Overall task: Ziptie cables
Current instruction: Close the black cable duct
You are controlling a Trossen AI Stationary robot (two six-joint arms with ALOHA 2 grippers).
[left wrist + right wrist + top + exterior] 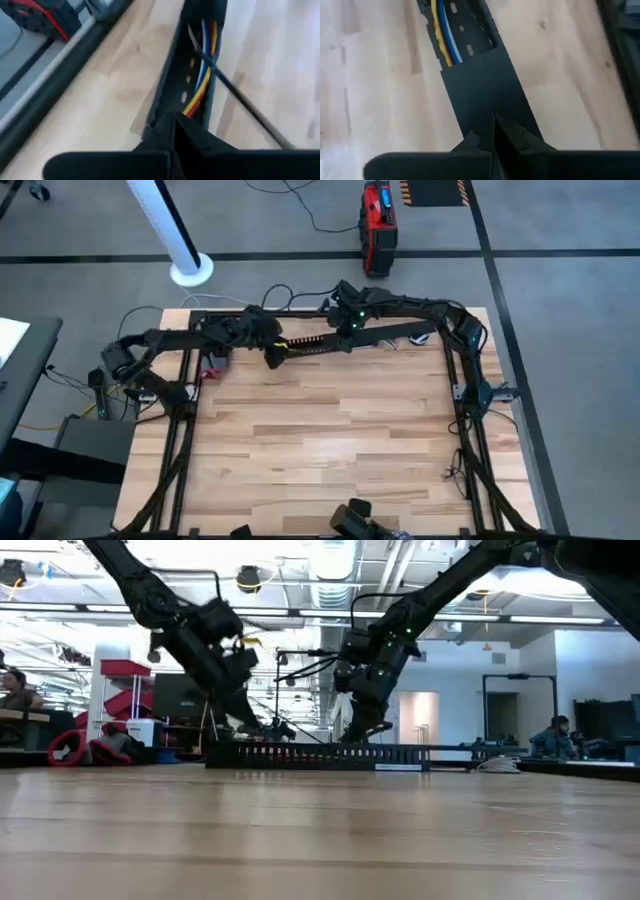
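A long black slotted channel lies across the far part of the table. In it lie the cables, blue, white, yellow and red wires running along its length. A flat black strip covers part of the channel. My left gripper is shut at the channel's left end, where the cables run under its fingertips. My right gripper is shut over the flat strip near the channel's middle. A thin dark strip slants across the channel and onto the wood. My left gripper points down at a slant, its shut fingertips over the cables at the channel's left end; the fingers hide the place, so I cannot tell whether they touch or hold the wires. My right gripper comes from above with its shut fingertips at the top face of the flat black strip; whether they press on it I cannot tell. The strip lies flat on the channel.
The table's black frame rail runs close behind the channel. A red device stands on the floor beyond the far edge. The wide wooden tabletop stretches toward the near edge. People sit in the room behind.
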